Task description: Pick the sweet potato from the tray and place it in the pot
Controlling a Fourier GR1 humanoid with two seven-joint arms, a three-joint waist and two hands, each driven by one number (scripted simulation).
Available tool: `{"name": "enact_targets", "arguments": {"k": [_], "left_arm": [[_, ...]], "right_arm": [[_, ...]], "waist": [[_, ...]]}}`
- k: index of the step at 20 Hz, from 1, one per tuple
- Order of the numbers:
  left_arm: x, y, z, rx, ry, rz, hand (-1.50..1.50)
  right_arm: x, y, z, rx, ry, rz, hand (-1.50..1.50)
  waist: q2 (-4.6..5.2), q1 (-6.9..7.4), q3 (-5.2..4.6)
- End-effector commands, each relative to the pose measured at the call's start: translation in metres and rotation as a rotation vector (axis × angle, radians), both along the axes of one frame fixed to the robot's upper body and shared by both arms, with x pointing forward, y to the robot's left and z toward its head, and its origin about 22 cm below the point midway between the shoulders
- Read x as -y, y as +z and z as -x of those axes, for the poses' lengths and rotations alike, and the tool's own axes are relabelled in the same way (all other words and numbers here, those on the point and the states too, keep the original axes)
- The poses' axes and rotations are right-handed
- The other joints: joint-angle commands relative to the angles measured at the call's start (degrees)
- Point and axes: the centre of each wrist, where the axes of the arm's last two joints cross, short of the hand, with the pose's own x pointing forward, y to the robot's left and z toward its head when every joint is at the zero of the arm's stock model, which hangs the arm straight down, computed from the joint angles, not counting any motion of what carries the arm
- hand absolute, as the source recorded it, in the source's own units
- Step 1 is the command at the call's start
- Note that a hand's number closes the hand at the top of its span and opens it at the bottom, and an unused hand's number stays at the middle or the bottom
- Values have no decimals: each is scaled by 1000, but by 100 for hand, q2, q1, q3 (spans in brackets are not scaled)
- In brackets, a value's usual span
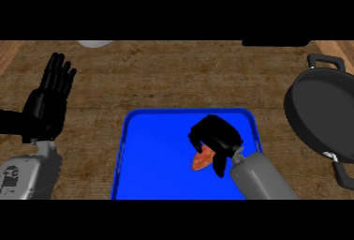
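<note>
The right hand [216,136], fingers curled round the orange, tapered sweet potato [202,161] inside the shallow blue tray [149,154], may lose it on lifting toward the black round pot [321,115], since only one end looks covered

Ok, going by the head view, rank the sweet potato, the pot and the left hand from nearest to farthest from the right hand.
1. Sweet potato: on the blue tray, right under the right hand, whose fingers curl round it.
2. Pot: at the counter's right edge, beyond the tray's right rim.
3. Left hand: open, fingers up, at the far left, past the tray's left rim.
</note>
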Motion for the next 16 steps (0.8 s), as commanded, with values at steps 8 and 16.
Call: {"name": "enact_targets", "arguments": {"k": [8,16], "left_arm": [[-16,4,4,-11,33,-12,0],[-3,-6,4,-16,26,3,0]], "right_arm": [[-62,22,144,95,-145,0,150],[-39,101,174,359,-516,-128,150]], "waist": [[-26,-142,70],[2,-146,74]]}}
